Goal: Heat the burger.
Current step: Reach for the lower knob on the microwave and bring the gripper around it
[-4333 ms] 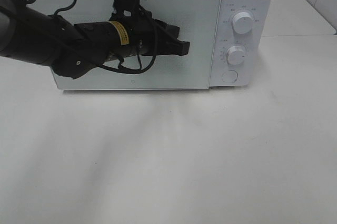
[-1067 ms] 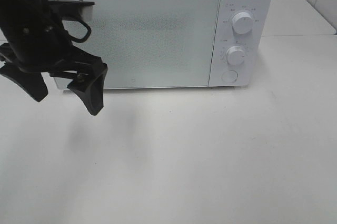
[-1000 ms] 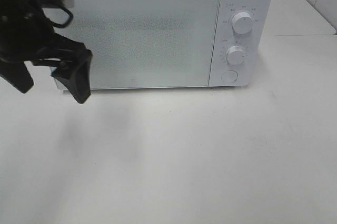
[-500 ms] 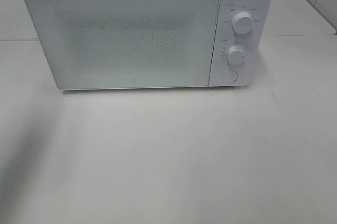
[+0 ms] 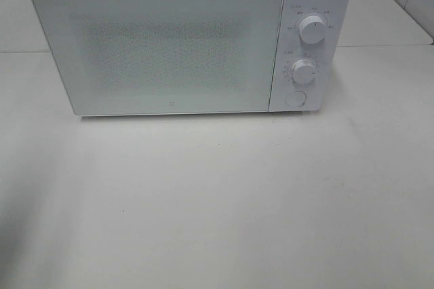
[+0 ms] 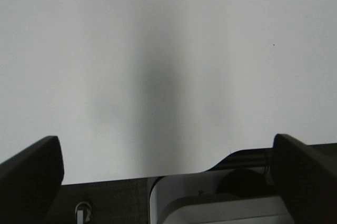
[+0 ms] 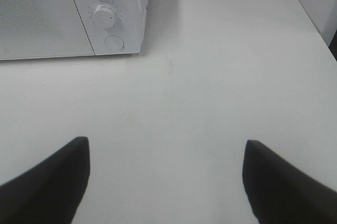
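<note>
Currently the burger shows in no view, so I cannot tell where it sits. White microwave (image 5: 190,41) stands upright toward the far edge of the bench (image 5: 224,201), front facing the near edge. Its door (image 5: 163,48) is shut flush, and the frosted, dotted panel hides whatever is behind it. Control strip is at the microwave's right end: upper knob (image 5: 312,29), lower knob (image 5: 304,70) just below it, round button (image 5: 295,98) at the bottom. Small print around the knobs is too small to read. Left end effector (image 6: 166,145) is spread fully wide with nothing between the two dark fingers (image 6: 31,169). It has hold of nothing and looks at plain white bench surface with a soft grey shadow band down the middle. Right end effector (image 7: 166,146) is also spread wide, not quite to the limit, and holds nothing, with only bare bench between the fingertips. It hangs over the bench on the near side of the microwave's control end, well apart from it. The lower knob and round button show in the right wrist view. Bench surface around the microwave is white and matte, with a seam line running behind the microwave.
</note>
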Robot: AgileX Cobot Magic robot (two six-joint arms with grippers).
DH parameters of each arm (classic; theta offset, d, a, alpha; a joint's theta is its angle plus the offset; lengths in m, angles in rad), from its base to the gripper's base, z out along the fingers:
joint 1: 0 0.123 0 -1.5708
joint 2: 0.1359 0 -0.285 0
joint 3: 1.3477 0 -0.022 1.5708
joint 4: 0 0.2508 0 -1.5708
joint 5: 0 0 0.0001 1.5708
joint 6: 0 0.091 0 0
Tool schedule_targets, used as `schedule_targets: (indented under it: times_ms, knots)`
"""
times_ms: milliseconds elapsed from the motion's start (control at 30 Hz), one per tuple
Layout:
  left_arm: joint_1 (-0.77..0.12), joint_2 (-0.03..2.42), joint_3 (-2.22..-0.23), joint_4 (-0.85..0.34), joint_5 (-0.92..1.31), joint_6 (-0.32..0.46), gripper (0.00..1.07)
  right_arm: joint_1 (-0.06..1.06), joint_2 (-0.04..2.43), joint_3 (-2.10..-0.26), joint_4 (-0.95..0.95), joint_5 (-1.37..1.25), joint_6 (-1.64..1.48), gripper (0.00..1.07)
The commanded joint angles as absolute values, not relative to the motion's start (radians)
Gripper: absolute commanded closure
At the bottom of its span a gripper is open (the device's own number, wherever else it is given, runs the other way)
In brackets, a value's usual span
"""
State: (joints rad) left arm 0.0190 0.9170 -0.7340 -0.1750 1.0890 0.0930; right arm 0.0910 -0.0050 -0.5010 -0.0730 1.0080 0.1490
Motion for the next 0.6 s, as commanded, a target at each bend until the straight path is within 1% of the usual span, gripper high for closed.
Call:
schedule_targets:
  times_ms: [33, 67, 233, 267, 600]
  knots:
    - [0.020, 0.770, -0.640, -0.168, 1.039, 0.096, 0.06, 0.084, -0.032, -0.500, -0.075, 1.001, 0.146, 0.32]
    - [0.020, 0.770, -0.640, -0.168, 1.039, 0.096, 0.06, 0.084, -0.032, -0.500, -0.075, 1.001, 0.146, 0.32]
    - [0.020, 0.581, -0.527, -0.157, 1.009, 0.097, 0.06, 0.084, -0.032, -0.500, -0.075, 1.001, 0.146, 0.32]
    - [0.020, 0.581, -0.527, -0.157, 1.009, 0.097, 0.06, 0.084, -0.032, -0.500, -0.075, 1.001, 0.146, 0.32]
    - [0.020, 0.292, -0.497, -0.126, 1.038, 0.085, 0.06, 0.084, -0.032, -0.500, -0.075, 1.001, 0.146, 0.32]
